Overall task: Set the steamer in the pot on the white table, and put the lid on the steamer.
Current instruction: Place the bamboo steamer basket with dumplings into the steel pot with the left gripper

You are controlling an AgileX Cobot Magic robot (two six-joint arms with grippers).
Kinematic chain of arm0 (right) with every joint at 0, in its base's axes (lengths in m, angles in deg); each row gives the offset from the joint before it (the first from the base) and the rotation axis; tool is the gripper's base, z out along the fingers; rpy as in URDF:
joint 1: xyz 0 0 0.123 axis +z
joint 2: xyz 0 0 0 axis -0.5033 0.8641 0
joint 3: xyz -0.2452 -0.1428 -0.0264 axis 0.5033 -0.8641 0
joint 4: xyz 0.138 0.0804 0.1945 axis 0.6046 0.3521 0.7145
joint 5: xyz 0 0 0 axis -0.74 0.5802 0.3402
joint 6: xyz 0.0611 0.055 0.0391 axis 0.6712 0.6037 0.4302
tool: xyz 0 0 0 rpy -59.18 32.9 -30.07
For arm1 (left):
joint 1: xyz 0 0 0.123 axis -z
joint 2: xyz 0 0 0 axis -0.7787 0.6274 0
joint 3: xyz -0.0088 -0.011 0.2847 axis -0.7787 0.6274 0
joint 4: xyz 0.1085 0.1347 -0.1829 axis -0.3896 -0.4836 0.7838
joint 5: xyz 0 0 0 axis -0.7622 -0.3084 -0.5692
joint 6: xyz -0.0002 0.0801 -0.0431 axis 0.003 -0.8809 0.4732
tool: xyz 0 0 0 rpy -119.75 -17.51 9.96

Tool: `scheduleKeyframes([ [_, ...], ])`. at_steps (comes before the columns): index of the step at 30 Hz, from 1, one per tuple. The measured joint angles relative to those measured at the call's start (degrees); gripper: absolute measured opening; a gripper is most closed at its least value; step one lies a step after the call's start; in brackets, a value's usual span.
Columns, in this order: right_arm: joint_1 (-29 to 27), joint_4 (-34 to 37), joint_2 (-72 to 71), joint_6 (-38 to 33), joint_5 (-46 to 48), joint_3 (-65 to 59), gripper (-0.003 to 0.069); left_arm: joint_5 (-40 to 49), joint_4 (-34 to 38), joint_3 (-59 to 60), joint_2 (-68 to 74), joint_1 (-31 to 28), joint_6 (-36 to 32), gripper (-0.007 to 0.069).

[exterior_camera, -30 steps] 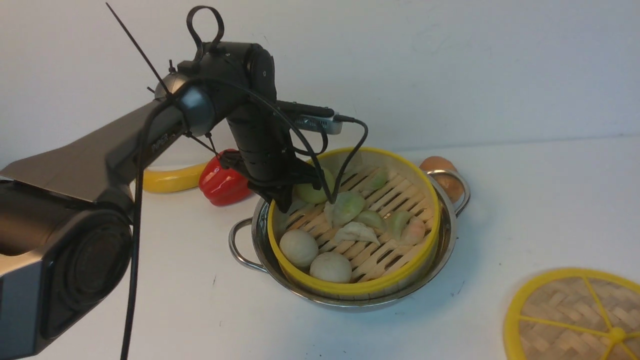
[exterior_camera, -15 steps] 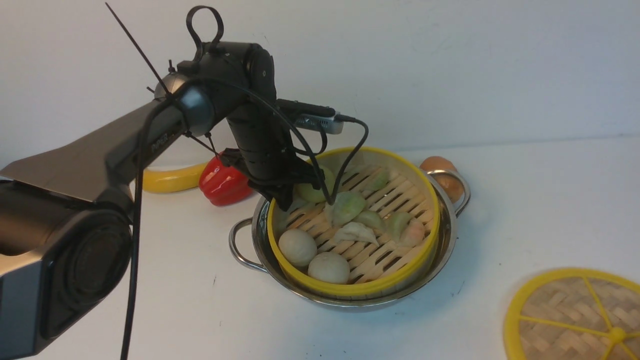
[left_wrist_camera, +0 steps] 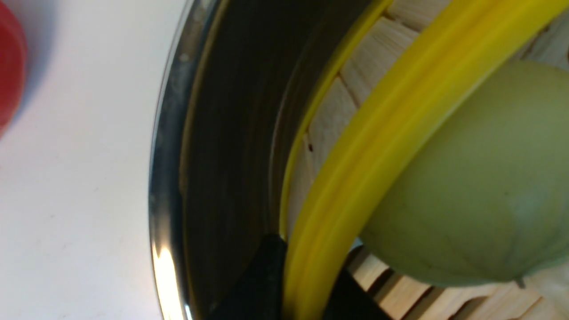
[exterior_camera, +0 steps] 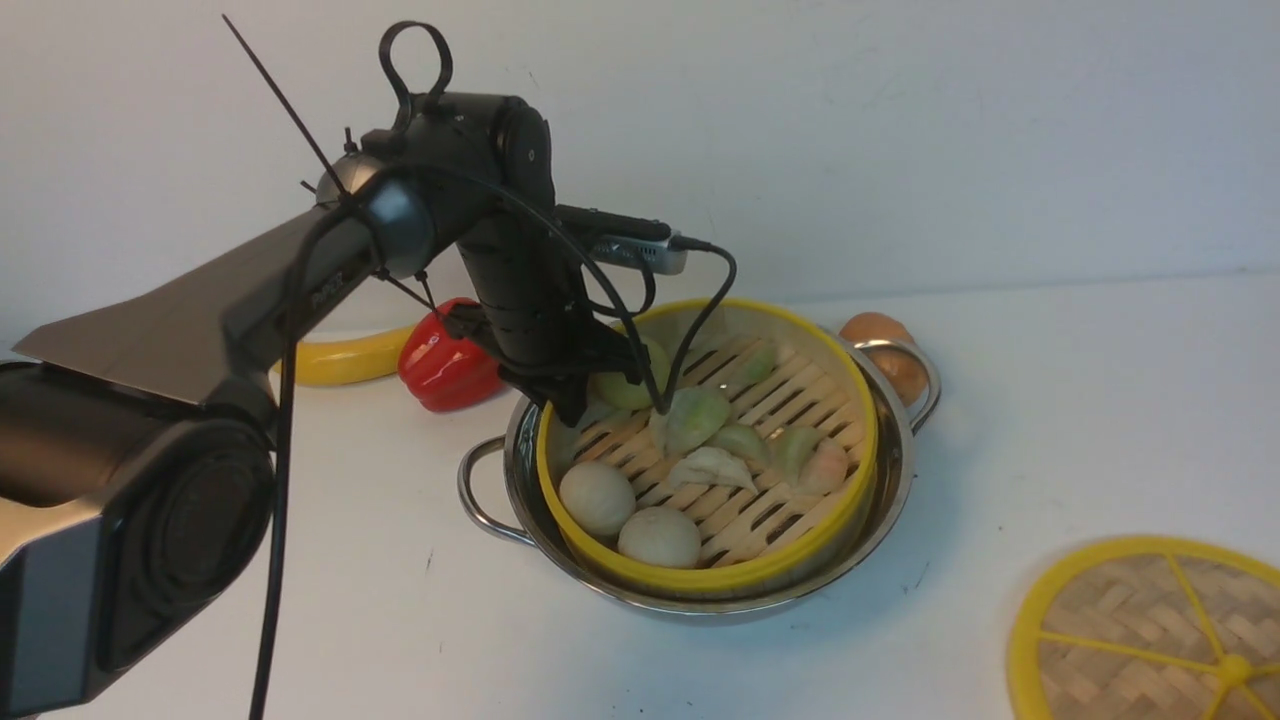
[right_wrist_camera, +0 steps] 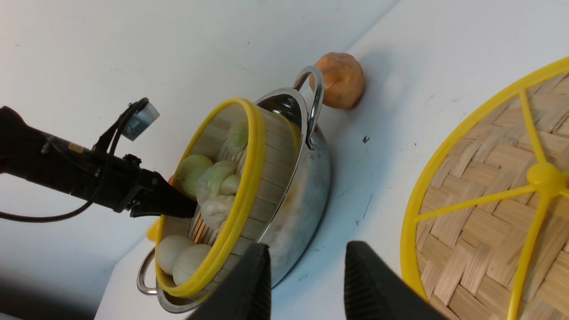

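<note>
The steamer [exterior_camera: 760, 575], with dumplings and buns inside, sits in the pot [exterior_camera: 897, 470] on the white table [exterior_camera: 1050, 400]. My left gripper [exterior_camera: 562, 405] is shut on the steamer's back-left rim. In the left wrist view its two black fingers straddle the yellow rim [left_wrist_camera: 355, 178], with the pot wall [left_wrist_camera: 222, 155] just outside. The lid [exterior_camera: 1150, 630] lies flat on the table at the front right. My right gripper [right_wrist_camera: 306, 284] is open and empty above the table, in front of the pot [right_wrist_camera: 302, 213] and the lid [right_wrist_camera: 489, 213]; it does not show in the front view.
A red pepper [exterior_camera: 440, 365] and a yellow banana [exterior_camera: 340, 360] lie behind the pot on the left. An orange-brown ball [exterior_camera: 880, 335] sits against the pot's back-right handle. A white wall rises behind the table.
My left arm has sunk slightly, still holding the steamer's rim. The steamer has barely shifted in the pot. The lid has not moved.
</note>
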Motion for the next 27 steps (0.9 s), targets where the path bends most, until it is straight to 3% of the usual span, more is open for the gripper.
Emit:
scheduleKeyframes([
  [20,0.0,0.0,0.0,0.0,0.1,0.0,0.0249,0.0,0.3,-0.1,0.7,0.0,-0.2,0.0159],
  [27,0.0,0.0,0.0,0.0,0.1,0.0,0.0249,0.7,0.5,-5.6,0.7,0.0,-0.4,0.0216],
])
